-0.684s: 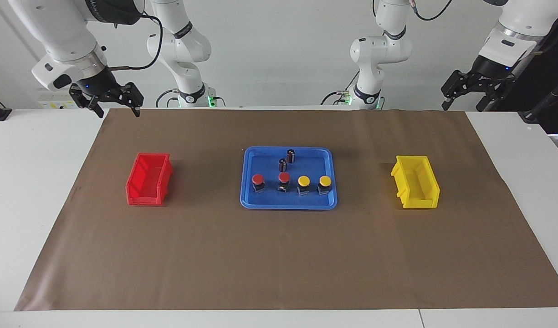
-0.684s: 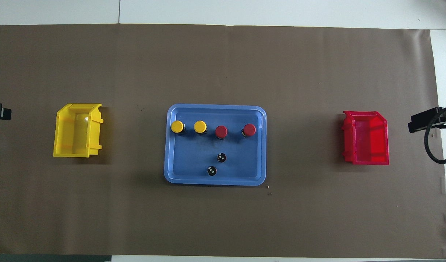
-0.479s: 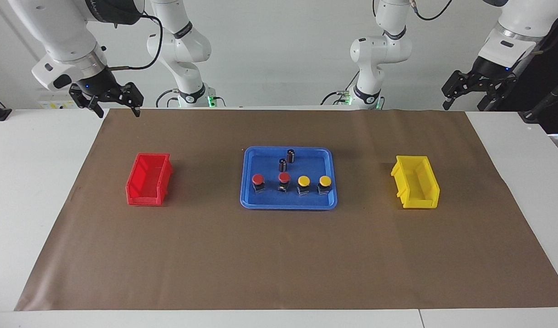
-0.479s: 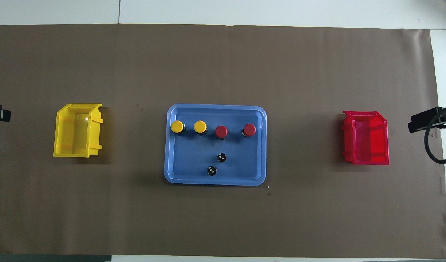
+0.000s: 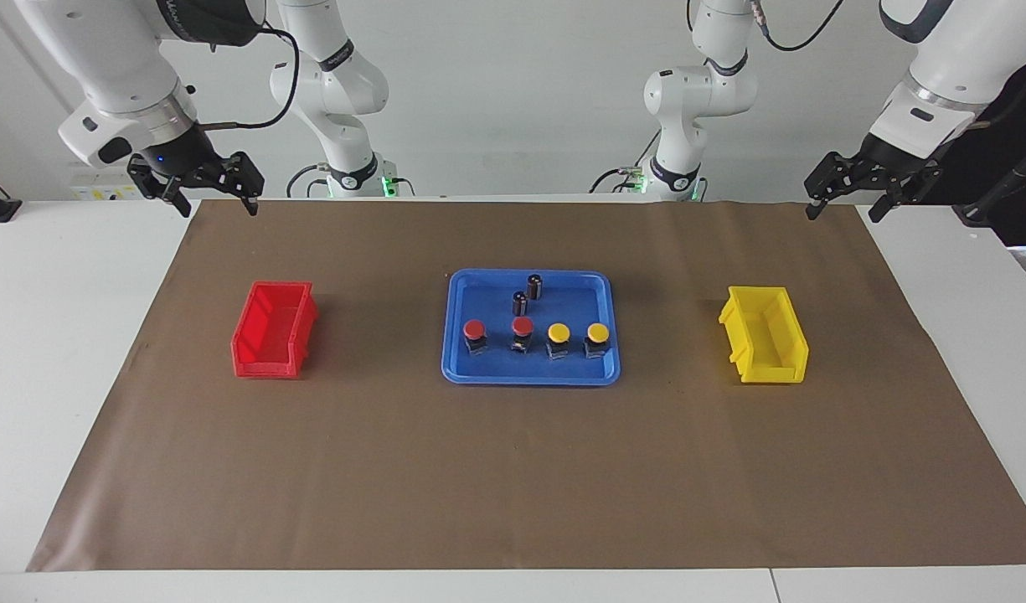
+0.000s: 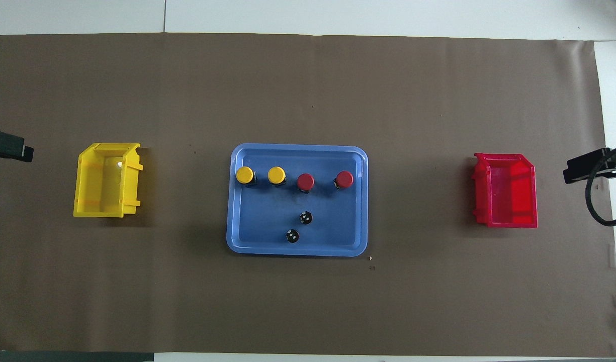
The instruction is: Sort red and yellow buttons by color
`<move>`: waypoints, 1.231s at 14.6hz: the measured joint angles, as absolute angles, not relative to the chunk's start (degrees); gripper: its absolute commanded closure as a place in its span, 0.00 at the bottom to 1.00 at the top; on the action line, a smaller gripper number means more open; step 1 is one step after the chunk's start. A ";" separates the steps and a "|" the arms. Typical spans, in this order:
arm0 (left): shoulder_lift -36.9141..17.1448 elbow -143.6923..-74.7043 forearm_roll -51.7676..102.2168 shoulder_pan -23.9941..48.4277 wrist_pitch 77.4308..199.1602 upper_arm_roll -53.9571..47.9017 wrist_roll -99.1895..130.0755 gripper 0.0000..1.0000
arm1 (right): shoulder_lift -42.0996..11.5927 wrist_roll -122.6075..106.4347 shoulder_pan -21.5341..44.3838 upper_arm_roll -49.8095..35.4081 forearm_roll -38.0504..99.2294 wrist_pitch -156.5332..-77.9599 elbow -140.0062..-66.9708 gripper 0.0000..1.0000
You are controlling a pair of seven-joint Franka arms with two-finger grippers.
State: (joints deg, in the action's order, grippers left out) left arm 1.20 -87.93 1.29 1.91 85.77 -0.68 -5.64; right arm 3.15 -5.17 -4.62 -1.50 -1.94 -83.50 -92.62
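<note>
Two red buttons (image 5: 474, 329) (image 5: 523, 327) and two yellow buttons (image 5: 559, 333) (image 5: 597, 333) stand upright in a row on a blue tray (image 5: 529, 378). The reds are toward the right arm's end and the yellows toward the left arm's end. They also show in the overhead view, a red one (image 6: 344, 179) and a yellow one (image 6: 245, 174) at the ends of the row. My right gripper (image 5: 215, 205) is open and empty, raised over the middle of the mat's side edge, beyond the red bin. My left gripper (image 5: 843, 213) is open and empty, raised over the middle of the mat's other side edge, beyond the yellow bin.
Two small dark cylinders (image 5: 534, 286) (image 5: 519, 302) stand on the tray, nearer to the robots than the buttons. A red bin (image 5: 274, 331) sits on the brown mat toward the right arm's end. A yellow bin (image 5: 764, 335) sits toward the left arm's end. Both bins hold nothing.
My left gripper has moved only slightly. The right arm and all the objects have not moved.
</note>
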 measured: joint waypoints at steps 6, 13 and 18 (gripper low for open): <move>0.93 -87.24 1.29 1.91 85.45 -0.76 -5.65 0.00 | -0.41 5.53 6.07 -3.56 -1.51 -92.24 -92.27 0.00; 0.95 -87.32 1.30 2.44 85.22 -1.08 -5.66 0.00 | -15.44 25.15 22.26 -3.99 -1.46 -108.97 -91.83 0.00; 1.23 -88.30 1.30 2.53 84.89 -1.07 -5.66 0.00 | -14.06 25.45 23.85 -3.99 -1.45 -120.24 -103.55 0.02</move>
